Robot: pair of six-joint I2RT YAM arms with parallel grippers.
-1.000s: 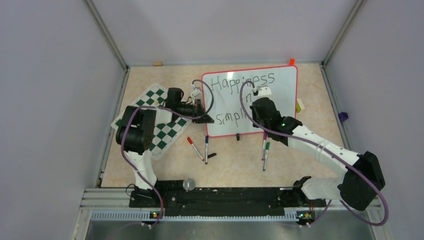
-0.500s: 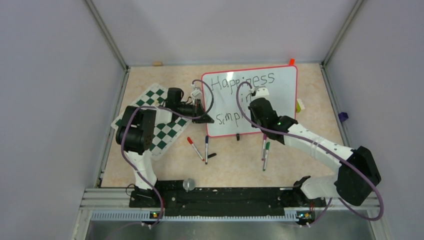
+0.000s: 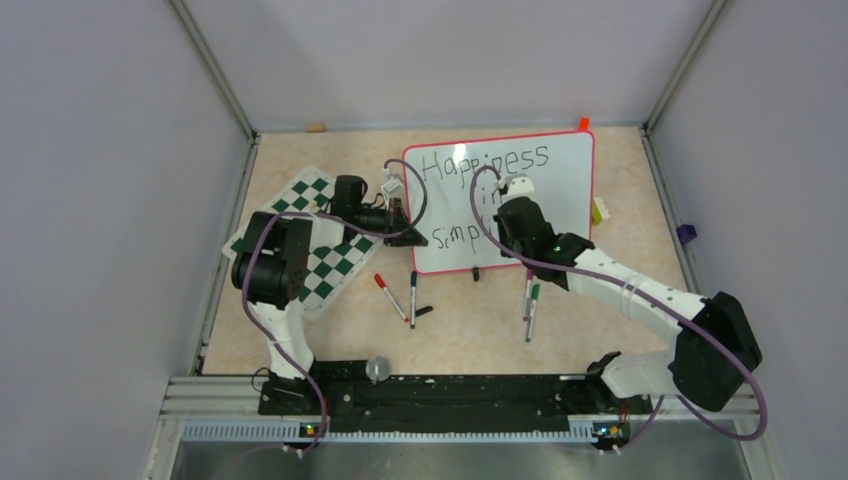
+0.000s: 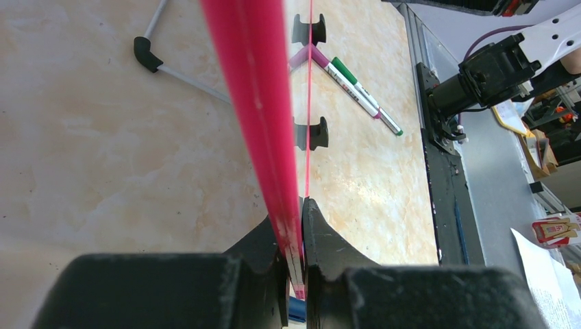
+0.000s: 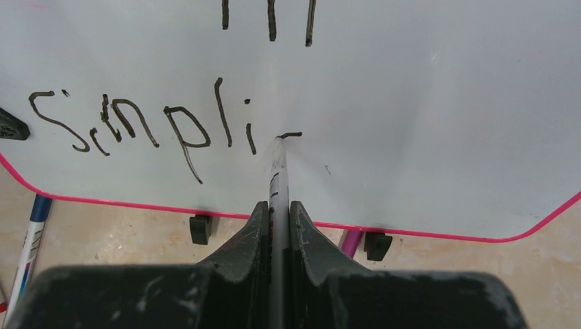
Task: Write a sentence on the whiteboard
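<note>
The whiteboard (image 3: 560, 195) with a thin red frame lies at the table's back centre, bearing black writing "Happiness", "in" and "Simpli". My left gripper (image 3: 402, 222) is shut on the board's left red edge (image 4: 255, 103). My right gripper (image 3: 503, 222) is shut on a black marker (image 5: 277, 179), whose tip touches the board (image 5: 411, 103) just right of "Simpli", at a short fresh stroke. The board's two black feet (image 5: 200, 228) show under its near edge.
A green-and-white chess mat (image 3: 330, 265) lies under the left arm. Loose markers lie in front of the board: red (image 3: 389, 296), blue (image 3: 413, 297), green (image 3: 531, 310) and a pink one (image 4: 305, 56). A yellow-green block (image 3: 598, 208) and a purple block (image 3: 685, 234) sit at right.
My right gripper has shifted slightly left and nearer over the board's lower line with the marker. The left arm has not moved.
</note>
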